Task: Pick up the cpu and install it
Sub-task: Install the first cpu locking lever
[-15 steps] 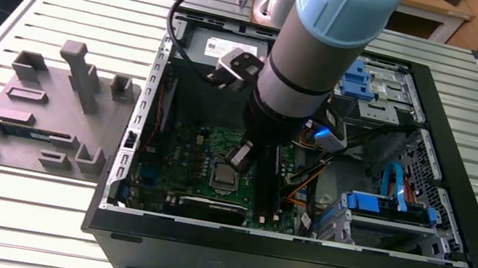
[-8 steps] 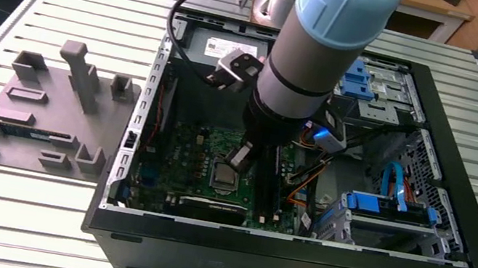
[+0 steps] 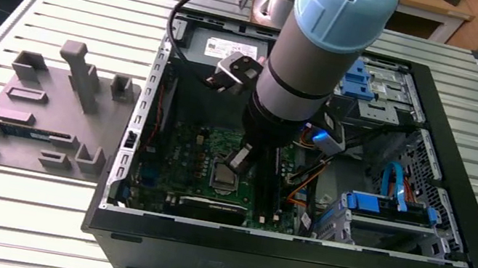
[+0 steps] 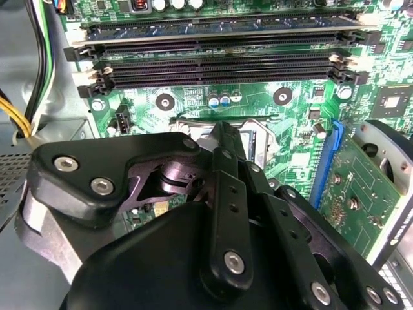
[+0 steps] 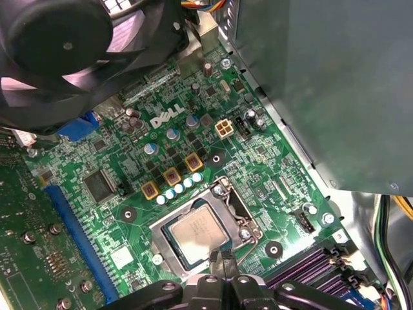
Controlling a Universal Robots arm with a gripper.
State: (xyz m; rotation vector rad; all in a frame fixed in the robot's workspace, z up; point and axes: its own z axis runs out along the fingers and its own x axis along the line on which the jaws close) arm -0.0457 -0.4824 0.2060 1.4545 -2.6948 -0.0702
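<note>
hand: rear cut off by frame edge | cpu: near edge hidden behind hand

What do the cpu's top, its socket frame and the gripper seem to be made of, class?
The cpu: top looks like brushed silver metal, dully reflecting light. Socket frame: apparently bare steel, grey with bright glints. Gripper: matte black links with shiny screw heads; metal or plastic, unclear.

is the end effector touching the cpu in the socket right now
Cannot tell. In the first wrist view the end effector tips overlap the edge of the cpu seated in the socket, but neither contact nor a gap shows plainly.
</note>
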